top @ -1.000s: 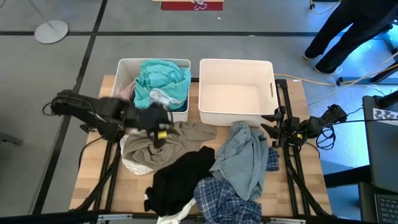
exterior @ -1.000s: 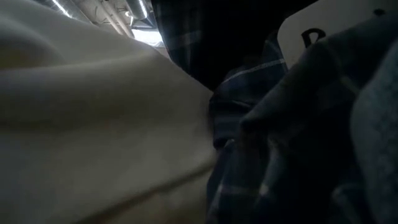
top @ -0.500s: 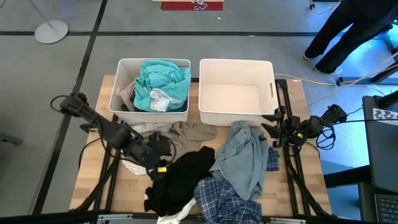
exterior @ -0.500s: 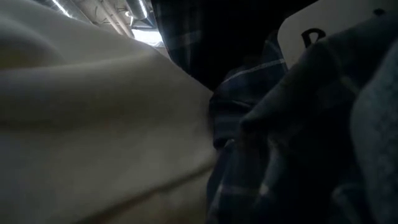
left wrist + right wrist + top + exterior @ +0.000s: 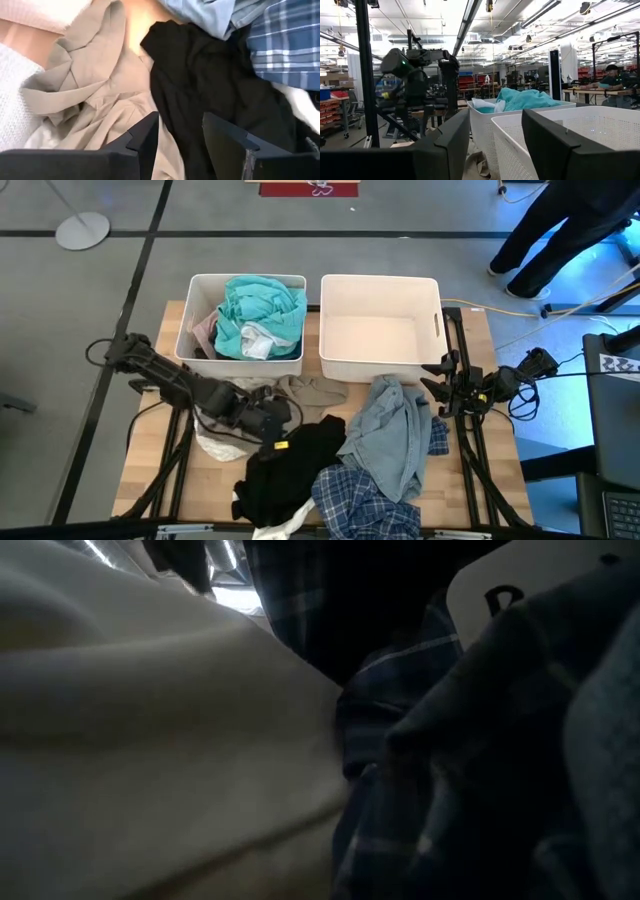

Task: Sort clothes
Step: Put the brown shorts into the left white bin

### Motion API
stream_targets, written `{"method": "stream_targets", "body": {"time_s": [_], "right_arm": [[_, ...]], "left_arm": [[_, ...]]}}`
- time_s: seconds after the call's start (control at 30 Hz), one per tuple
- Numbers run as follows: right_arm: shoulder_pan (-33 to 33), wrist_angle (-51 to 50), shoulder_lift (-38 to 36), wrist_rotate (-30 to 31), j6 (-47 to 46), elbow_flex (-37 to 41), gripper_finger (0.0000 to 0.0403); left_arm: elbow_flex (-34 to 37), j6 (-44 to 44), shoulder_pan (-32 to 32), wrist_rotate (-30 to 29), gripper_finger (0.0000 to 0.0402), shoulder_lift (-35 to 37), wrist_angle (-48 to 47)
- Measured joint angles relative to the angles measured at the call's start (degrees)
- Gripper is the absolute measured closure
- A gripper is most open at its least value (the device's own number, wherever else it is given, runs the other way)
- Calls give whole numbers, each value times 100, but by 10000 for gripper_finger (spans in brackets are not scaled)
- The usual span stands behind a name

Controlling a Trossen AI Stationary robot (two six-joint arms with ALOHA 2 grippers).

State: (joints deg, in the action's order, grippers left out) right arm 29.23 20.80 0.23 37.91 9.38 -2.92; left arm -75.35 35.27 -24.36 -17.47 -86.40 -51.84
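Observation:
Loose clothes lie on the wooden table: a beige garment (image 5: 312,391), a white one (image 5: 214,445), a black one (image 5: 290,465), a light blue denim one (image 5: 395,430) and a blue plaid one (image 5: 365,502). Teal (image 5: 260,308) and pink (image 5: 203,330) garments lie in the left white bin (image 5: 190,305). My left gripper (image 5: 272,423) is open and hovers over the spot where the beige garment (image 5: 95,95) meets the black garment (image 5: 215,85). My right gripper (image 5: 440,392) is open and empty at the table's right edge, pointing level toward the bins.
The right white bin (image 5: 432,292) stands beside the left one at the table's far side. A person (image 5: 560,230) stands beyond the far right corner. White cloth (image 5: 150,740) and plaid cloth (image 5: 400,740) block the low view.
My left gripper has gone from the front of the left bin toward the table's near edge and a little right, and now stands over the beige and black garments. Its arm now shows at the top of the low view.

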Motion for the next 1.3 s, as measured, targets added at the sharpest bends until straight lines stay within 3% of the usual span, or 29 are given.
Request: {"method": "stream_targets", "body": {"time_s": [0.2,0.6,0.97,1.1,1.2,1.3], "right_arm": [[0,-183,0,-342,-4,-1,221],[0,-129,0,-380,-19,3,221],[0,-131,0,-382,-17,3,221],[0,-131,0,-383,-12,3,221],[0,-118,2,-364,3,3,221],[0,-78,2,-270,4,3,221]], "left_arm": [[558,-49,228,234,256,-47,20],[1440,-360,663,-116,256,-36,280],[2615,-326,680,313,256,-68,1913],[2851,-454,727,334,258,-251,2078],[2919,-641,723,284,280,-406,2099],[2920,-762,673,155,329,-528,2175]]}}
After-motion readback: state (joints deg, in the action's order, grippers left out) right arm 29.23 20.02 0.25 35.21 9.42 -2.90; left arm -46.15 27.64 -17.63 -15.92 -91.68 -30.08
